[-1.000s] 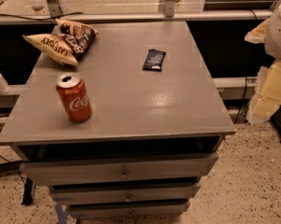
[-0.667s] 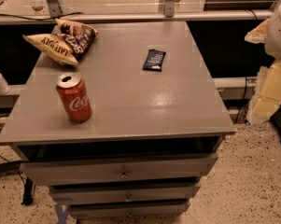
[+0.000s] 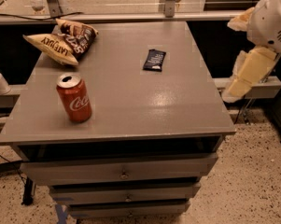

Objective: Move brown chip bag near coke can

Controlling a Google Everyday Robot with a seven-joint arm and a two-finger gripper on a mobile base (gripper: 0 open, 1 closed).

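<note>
The brown chip bag (image 3: 63, 42) lies crumpled at the far left corner of the grey cabinet top (image 3: 130, 101). The coke can (image 3: 74, 98) stands upright near the front left, well in front of the bag and apart from it. My gripper (image 3: 246, 73) hangs off the right side of the cabinet, beyond its edge and well above the level of the top. It is cream-coloured, sits under a white arm joint (image 3: 273, 17), and holds nothing that I can see. It is far from both the bag and the can.
A small flat dark-blue snack wrapper (image 3: 154, 59) lies right of centre toward the back. The cabinet has drawers (image 3: 123, 171) below its front edge. A rail with metal posts (image 3: 168, 3) runs behind it. Speckled floor lies at the right.
My arm and gripper have shifted a little left, closer to the cabinet's right edge. The bag, can and wrapper have not moved.
</note>
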